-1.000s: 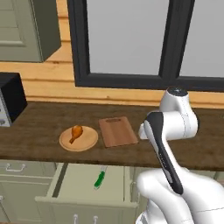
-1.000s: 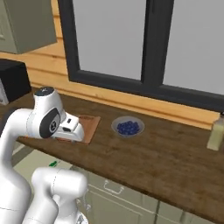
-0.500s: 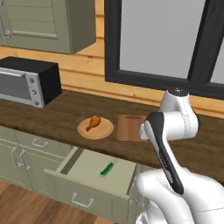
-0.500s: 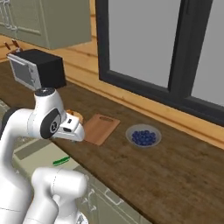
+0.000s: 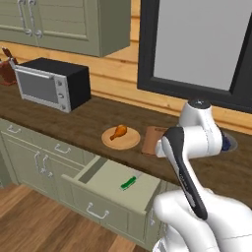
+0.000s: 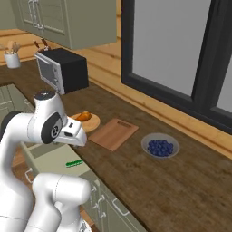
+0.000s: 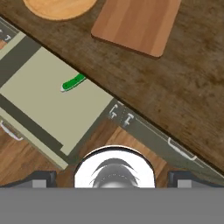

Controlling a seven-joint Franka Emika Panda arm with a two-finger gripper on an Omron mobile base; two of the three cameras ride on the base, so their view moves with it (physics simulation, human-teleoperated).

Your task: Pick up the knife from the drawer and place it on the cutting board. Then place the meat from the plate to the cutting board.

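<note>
The knife with its green handle lies in the open drawer, close to the counter edge. On the counter behind it the meat rests on the round plate. To the right of the plate lies the cutting board, partly behind my arm. My gripper hangs open and empty above the counter's front edge, looking down. Below it are the knife, the drawer and the cutting board. From the right side, the knife, meat and cutting board show too.
A black microwave stands at the back left of the counter, with a knife block beyond it. A grey bowl of blueberries sits right of the board. Wall cabinets hang above, and a window runs behind the counter.
The whole picture has shifted, so the camera has moved with the base; microwave and knife block are now in view. Knife, meat and board lie as before. Gripper stays open.
</note>
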